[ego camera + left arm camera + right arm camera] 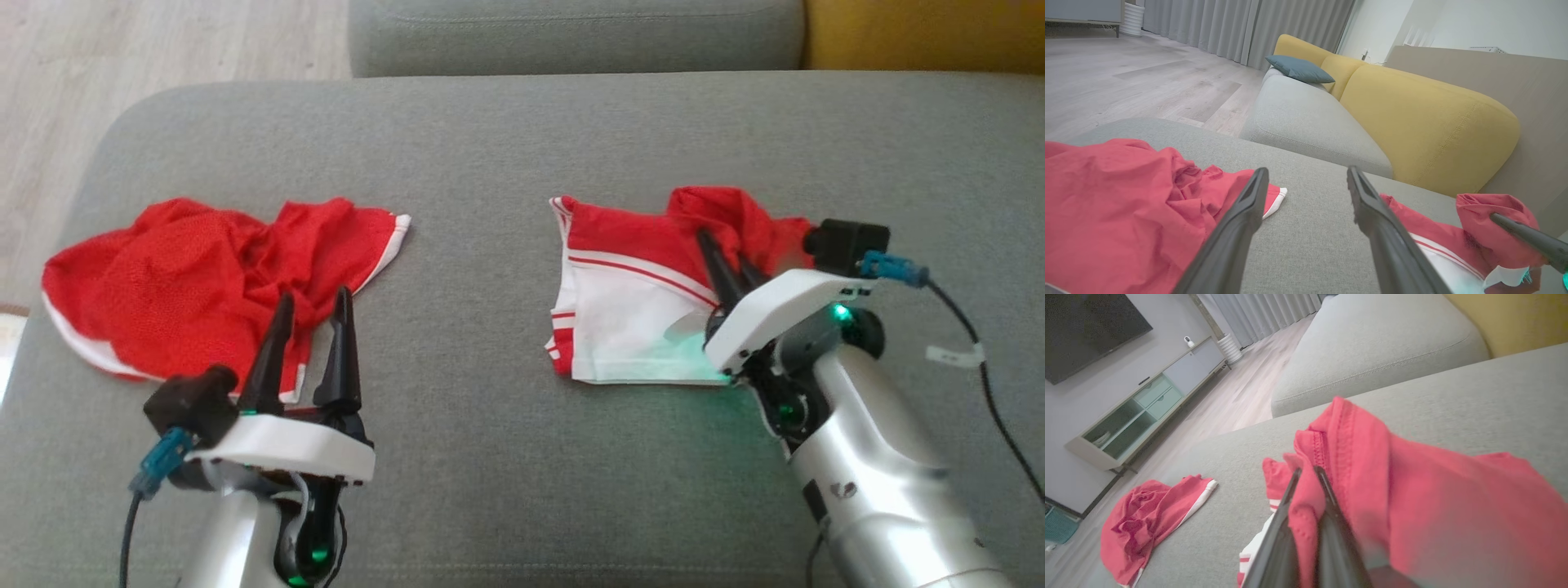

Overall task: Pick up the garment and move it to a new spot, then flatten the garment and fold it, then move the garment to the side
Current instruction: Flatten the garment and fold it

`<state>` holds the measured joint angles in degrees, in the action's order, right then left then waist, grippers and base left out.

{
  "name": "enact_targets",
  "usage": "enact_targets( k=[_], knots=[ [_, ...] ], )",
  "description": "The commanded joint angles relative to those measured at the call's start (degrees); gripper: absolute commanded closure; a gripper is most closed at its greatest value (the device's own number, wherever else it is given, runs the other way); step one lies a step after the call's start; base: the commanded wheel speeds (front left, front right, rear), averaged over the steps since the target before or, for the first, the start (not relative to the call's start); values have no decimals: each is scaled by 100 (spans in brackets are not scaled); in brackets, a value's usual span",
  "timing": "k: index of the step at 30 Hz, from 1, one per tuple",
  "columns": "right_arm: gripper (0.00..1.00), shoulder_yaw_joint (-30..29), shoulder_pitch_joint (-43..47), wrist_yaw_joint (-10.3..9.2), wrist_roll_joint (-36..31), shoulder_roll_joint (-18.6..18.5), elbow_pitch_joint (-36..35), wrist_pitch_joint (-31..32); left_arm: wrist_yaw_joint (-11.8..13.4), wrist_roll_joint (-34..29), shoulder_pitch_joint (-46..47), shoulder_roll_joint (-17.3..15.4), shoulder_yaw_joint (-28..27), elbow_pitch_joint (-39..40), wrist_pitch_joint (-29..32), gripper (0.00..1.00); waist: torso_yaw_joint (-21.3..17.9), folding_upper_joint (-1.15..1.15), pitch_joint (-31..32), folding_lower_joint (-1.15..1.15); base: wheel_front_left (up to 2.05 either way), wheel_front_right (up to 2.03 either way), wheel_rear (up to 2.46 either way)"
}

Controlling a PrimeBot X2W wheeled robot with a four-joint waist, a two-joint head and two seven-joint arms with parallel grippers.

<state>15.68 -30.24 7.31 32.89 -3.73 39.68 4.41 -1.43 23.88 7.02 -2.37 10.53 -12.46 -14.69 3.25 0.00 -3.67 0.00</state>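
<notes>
Two grippers are shown: the right gripper is clamped on the striped garment, the left gripper is spread beside the crumpled garment.

Colour notes: two red-and-white pieces on the grey sofa cushion.
Garment, cushion's right half: red upper part, white lower panel crossed by thin red stripes, red-white banding on its left hem, green glow tinting the near edge. Second garment, near the cushion's left edge: red, mesh-like weave, white trim along the hem. Left gripper and right gripper: black fingers, white housing. Backrest: mustard yellow. Pillow: dull blue. Floor: pale wood grain. Curtains: grey.
</notes>
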Motion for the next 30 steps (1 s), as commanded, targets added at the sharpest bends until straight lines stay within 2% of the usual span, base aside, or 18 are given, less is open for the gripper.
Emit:
enact_targets(
  k=[1,12,20,21,22,23,30],
  knots=[
    [100,232,-157,18,141,85,-203,-135,41,42,103,-51,-117,188,-30,0,79,0,-38,0,0,0,0],
    [100,1384,-371,18,1112,85,479,-846,62,116,179,-51,72,77,-30,0,446,0,-172,0,0,0,0],
    [100,1961,-658,18,1580,85,959,-1210,91,165,194,-51,146,49,-30,0,569,0,-234,0,0,0,0],
    [94,2056,-702,18,1629,85,1021,-1233,94,170,192,-51,152,45,-30,0,575,0,-240,0,0,0,0],
    [11,2161,-736,18,1683,85,1068,-1236,98,174,191,-51,157,41,-30,0,579,0,-248,0,0,0,0],
    [0,2261,-755,18,1775,85,1094,-1214,100,177,192,-51,162,37,-30,0,582,0,-253,0,0,0,0],
    [0,3127,-807,18,2640,85,490,-1143,116,181,185,-51,102,-12,-30,0,442,0,-155,0,0,0,0]
  ],
)
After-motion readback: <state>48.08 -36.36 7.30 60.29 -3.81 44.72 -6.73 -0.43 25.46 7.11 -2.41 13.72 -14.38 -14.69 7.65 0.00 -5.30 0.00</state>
